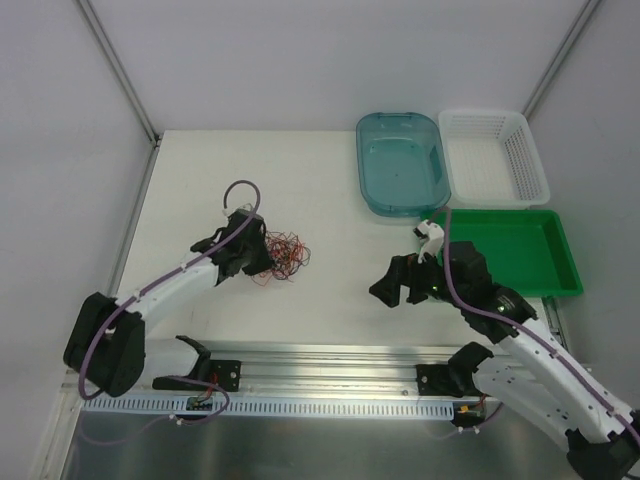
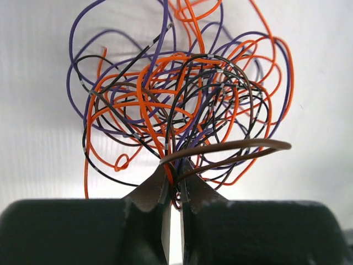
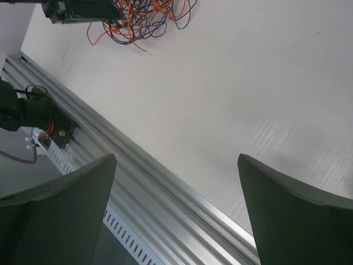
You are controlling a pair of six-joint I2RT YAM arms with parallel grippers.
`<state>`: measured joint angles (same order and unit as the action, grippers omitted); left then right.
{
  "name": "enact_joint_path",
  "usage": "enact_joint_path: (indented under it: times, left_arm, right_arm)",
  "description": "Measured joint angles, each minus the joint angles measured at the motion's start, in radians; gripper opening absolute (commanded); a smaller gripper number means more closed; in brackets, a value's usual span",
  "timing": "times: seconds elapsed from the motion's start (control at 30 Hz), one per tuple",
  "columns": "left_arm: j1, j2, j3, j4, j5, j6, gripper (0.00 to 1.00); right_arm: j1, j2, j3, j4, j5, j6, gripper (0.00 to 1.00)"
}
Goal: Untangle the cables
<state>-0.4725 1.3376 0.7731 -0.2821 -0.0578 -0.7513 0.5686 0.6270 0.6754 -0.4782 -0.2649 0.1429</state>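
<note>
The cables [image 1: 284,255] are a tangled bunch of thin orange, black and purple wires on the white table, left of centre. In the left wrist view the cables [image 2: 182,94] fill the upper half. My left gripper [image 2: 175,174] is shut on several strands at the bunch's near edge; it also shows in the top view [image 1: 258,258] at the bunch's left side. My right gripper [image 3: 176,165] is open and empty, held above the table near its front rail, well right of the bunch [image 3: 140,19]. It shows in the top view [image 1: 392,287].
A blue tub [image 1: 400,160], a white basket [image 1: 493,155] and a green tray [image 1: 515,250] stand at the back right. An aluminium rail [image 1: 330,360] runs along the table's near edge. Grey walls enclose the left, back and right sides.
</note>
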Motion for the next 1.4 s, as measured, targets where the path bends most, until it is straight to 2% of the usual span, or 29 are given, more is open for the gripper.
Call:
enact_joint_path:
  times: [0.03,0.13,0.23,0.27,0.33,0.5,0.67,1.07,1.2,1.23,1.3,1.33,1.4]
  left_arm:
    - [-0.013,-0.053,-0.032,0.008,0.005,-0.009,0.0]
    - [-0.04,-0.192,-0.116,0.024,0.017,-0.034,0.0]
    - [-0.052,-0.309,-0.189,0.042,0.032,-0.058,0.0]
    - [-0.051,-0.337,-0.209,0.043,0.033,-0.066,0.0]
    - [-0.051,-0.401,-0.254,0.043,0.039,-0.079,0.0]
    - [-0.052,-0.495,-0.326,0.043,0.05,-0.106,0.0]
    - [-0.051,-0.515,-0.357,0.047,0.069,-0.129,0.0]
    - [-0.052,-0.557,-0.389,0.056,0.101,-0.174,0.0]
    - [-0.052,-0.564,-0.398,0.056,0.101,-0.178,0.0]
    - [-0.052,-0.566,-0.4,0.059,0.101,-0.178,0.0]
    - [-0.052,-0.575,-0.407,0.06,0.101,-0.179,0.0]
    - [-0.052,-0.58,-0.412,0.06,0.101,-0.18,0.0]
    - [-0.052,-0.59,-0.419,0.06,0.098,-0.182,0.0]
  right_arm:
    - [0.05,0.025,-0.006,0.021,0.022,0.013,0.99]
    - [0.179,0.122,-0.011,0.095,0.101,0.05,0.93]
    - [0.278,0.242,-0.008,0.188,0.178,0.084,0.82]
    - [0.298,0.281,-0.006,0.219,0.199,0.098,0.74]
    - [0.315,0.345,-0.006,0.277,0.23,0.128,0.69]
    - [0.348,0.513,0.01,0.454,0.26,0.187,0.67]
    - [0.387,0.662,0.059,0.601,0.241,0.196,0.66]
    - [0.418,0.987,0.209,0.763,0.168,0.168,0.5]
    - [0.418,1.047,0.216,0.769,0.145,0.153,0.33]
    - [0.418,1.051,0.216,0.769,0.144,0.149,0.24]
    - [0.418,1.051,0.216,0.773,0.146,0.138,0.15]
    - [0.418,1.05,0.216,0.778,0.149,0.134,0.06]
    - [0.418,1.036,0.202,0.781,0.164,0.125,0.01]
